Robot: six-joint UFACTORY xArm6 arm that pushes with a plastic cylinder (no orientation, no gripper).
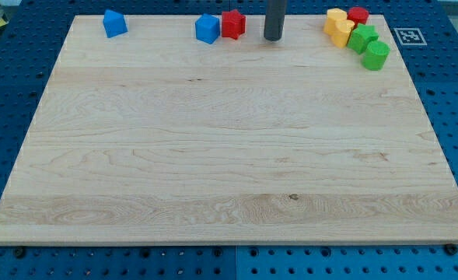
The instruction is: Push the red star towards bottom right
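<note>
The red star (232, 23) sits near the view's top edge of the wooden board (229, 155), touching a blue block (207, 29) on its left. My tip (272, 36) stands on the board just to the right of the red star, a small gap apart from it. The rod rises out of the view's top.
A blue block (114, 23) lies at the top left. At the top right sits a cluster: a yellow block (336, 19), a second yellow block (342, 33), a red block (358, 15), a green block (361, 37) and a second green block (375, 55).
</note>
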